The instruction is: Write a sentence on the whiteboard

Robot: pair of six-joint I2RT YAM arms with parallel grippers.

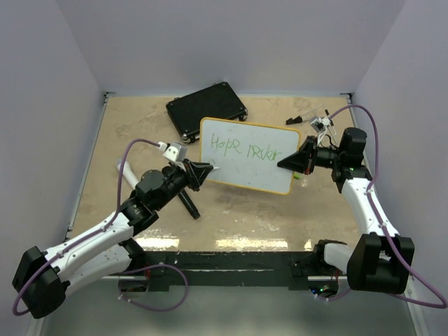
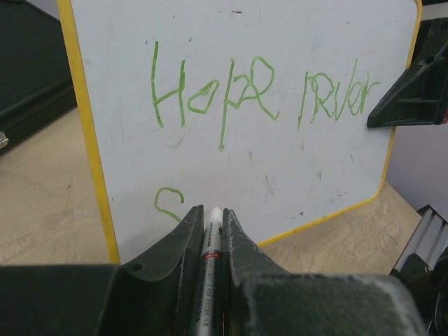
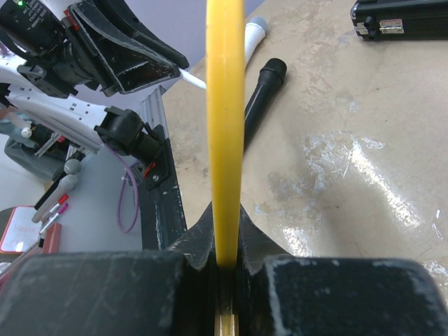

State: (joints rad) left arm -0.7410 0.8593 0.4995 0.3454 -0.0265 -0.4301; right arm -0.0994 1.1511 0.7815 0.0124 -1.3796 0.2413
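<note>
handwriting in thin green marker, the sentence (image 2: 260, 98), runs across the upper half of the whiteboard (image 1: 260, 171). we read "hope" and then a word like "never", with a lone green curl lower down near the left rim. the board is raised off the table (image 1: 140, 133) and tilted, its face toward the left arm.

our right gripper (image 1: 285, 164) is clenched on the board's right edge. in the right wrist view the yellow rim runs edge-on straight down between the two fingers.

our left gripper (image 2: 212, 211) is clamped on a marker (image 2: 210, 259), which lies along the gap between the fingers. its white tip points at the lower left of the board, just beside the curl; we cannot tell whether it touches the face.

a black case (image 1: 207, 108) lies on the table behind the board's upper left corner, and a black cylinder (image 1: 187, 204) lies on the table near the left gripper.
</note>
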